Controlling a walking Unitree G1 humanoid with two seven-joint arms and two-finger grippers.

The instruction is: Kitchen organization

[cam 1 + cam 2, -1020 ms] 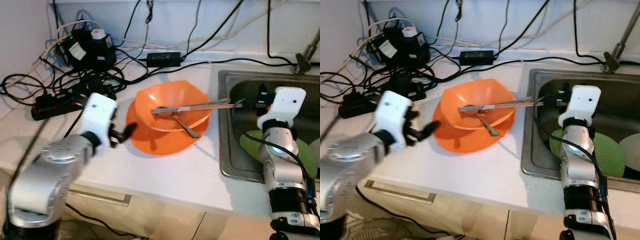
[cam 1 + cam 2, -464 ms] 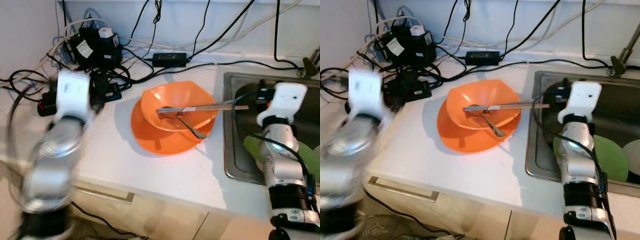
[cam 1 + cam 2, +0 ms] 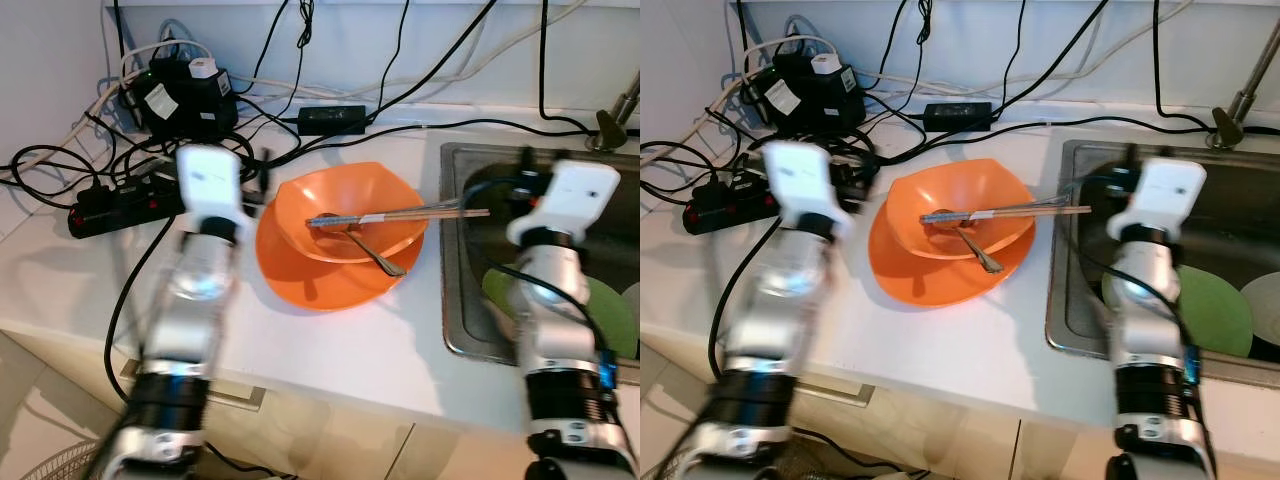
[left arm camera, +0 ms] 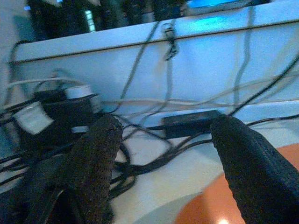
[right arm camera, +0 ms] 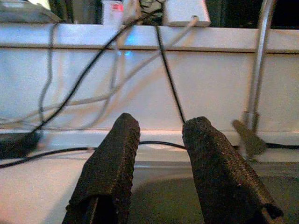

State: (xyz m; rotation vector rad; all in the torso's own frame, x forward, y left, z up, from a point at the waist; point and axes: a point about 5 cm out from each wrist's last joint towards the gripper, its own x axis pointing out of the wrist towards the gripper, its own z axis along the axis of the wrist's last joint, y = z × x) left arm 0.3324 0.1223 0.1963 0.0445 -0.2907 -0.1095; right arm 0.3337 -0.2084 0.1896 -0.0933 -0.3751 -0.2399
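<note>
Swung up from low at 8 o'clock of the dishes, left gripper [image 4: 163, 154] now at the 9 o'clock rim of the orange plate [image 3: 300, 283], fingers spread wide and holding nothing. Right gripper [image 5: 161, 163] lifted a little, poised over the sink [image 3: 462, 330] at 3 o'clock of the stack, fingers parted with a narrow gap, empty too.

Orange bowl [image 3: 350, 200] nested on the plate, mid-counter; chopsticks [image 3: 440, 212] laid across its rim toward 3 o'clock, metal spoon [image 3: 375, 258] leaning out toward 5 o'clock. Green plate [image 3: 612, 318] down in the sink. Tangle of cables and a power strip [image 3: 115, 205] at 10 o'clock, charger brick [image 3: 322, 118] at 12.

Probably light, stiff plastic, smooth and slippery at the rim; loose utensils liable to slide or roll if tilted. Best gripped on the bowl's 9 o'clock rim, kept level, or utensils lifted out first, chopsticks pinched near their overhanging ends.
</note>
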